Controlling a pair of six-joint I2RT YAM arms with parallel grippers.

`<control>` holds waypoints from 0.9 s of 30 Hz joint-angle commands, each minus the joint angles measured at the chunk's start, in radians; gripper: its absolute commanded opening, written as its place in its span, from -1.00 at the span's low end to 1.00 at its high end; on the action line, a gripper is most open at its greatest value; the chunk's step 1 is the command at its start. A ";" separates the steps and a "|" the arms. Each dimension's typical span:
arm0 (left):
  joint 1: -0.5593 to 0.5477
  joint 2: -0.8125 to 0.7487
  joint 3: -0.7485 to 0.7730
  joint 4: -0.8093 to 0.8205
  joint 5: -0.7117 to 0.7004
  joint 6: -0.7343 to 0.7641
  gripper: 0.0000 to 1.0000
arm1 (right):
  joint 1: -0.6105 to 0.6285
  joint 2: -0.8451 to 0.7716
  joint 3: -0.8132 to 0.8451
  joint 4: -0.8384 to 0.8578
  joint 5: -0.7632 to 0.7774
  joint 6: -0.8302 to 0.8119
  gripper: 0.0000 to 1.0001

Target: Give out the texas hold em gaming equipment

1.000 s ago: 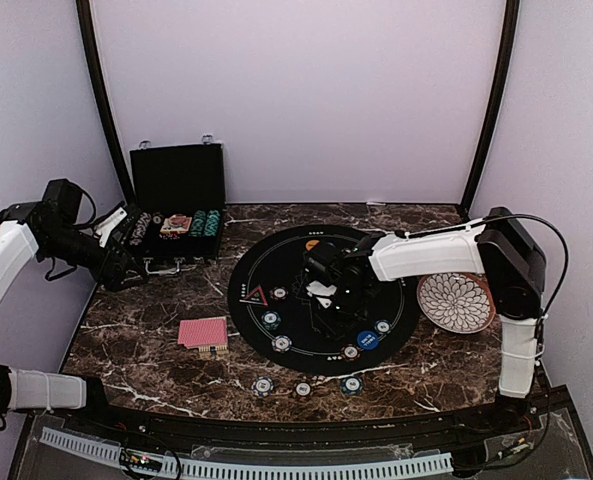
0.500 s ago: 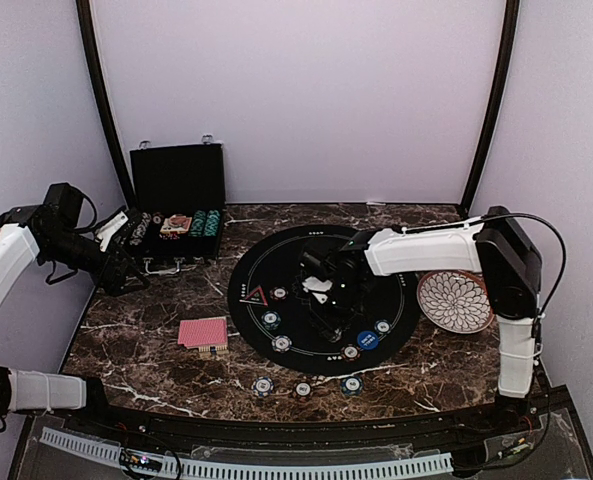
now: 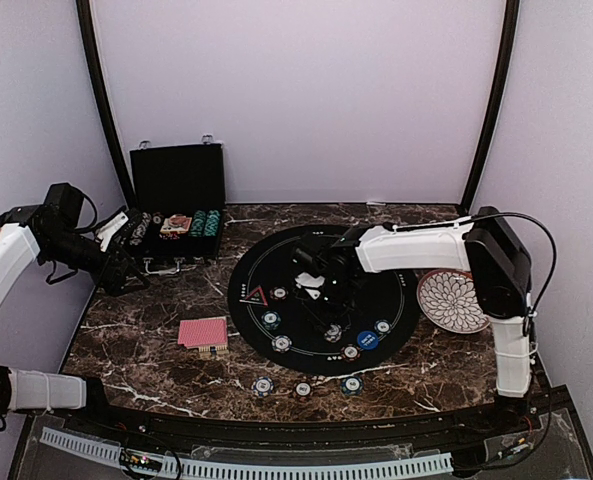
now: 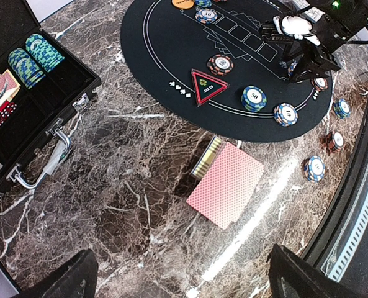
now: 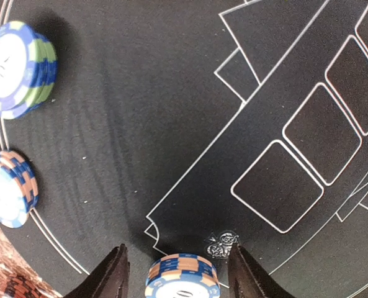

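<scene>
The right gripper [image 5: 178, 261] is held low over the round black mat [image 3: 276, 262], its fingers [image 5: 115, 276] parted on either side of a blue-and-orange-edged chip stack [image 5: 182, 279]. A thin gap is seen on each side, so the stack is straddled but not gripped. The stack lies on the mat just inside its white ring line, beside the printed card outlines [image 5: 277, 186]. Two more chip stacks [image 5: 19, 68] are set along the same ring, near the mat's rim.

The left gripper [image 4: 190, 279] is spread wide with nothing in it, above bare marble table [image 4: 128, 205] between the open black case [image 4: 22, 93] and the red-backed card deck [image 4: 227, 183]. The deck lies just off the mat's edge. Three chips [image 3: 303, 389] are lined up on the marble close to the table's front edge. A petal-patterned plate [image 3: 452, 300] lies just beside the mat's right rim.
</scene>
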State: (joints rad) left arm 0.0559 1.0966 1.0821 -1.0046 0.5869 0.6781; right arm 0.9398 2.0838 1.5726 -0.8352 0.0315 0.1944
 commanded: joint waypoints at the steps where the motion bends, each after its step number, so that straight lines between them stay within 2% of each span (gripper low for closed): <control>1: -0.005 0.000 0.008 -0.023 0.019 0.015 0.97 | 0.012 0.019 0.006 0.013 0.041 -0.013 0.01; 10: -0.005 0.005 0.018 -0.022 0.012 0.012 0.98 | 0.038 0.033 -0.015 0.018 0.056 -0.030 -0.24; 27: -0.005 0.012 0.009 -0.022 0.022 0.024 0.98 | 0.028 -0.055 -0.149 0.044 0.058 -0.008 -0.58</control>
State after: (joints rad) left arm 0.0559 1.1080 1.0821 -1.0042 0.5861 0.6785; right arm 0.9730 2.0518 1.4685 -0.7418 0.0849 0.1799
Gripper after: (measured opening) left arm 0.987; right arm 0.216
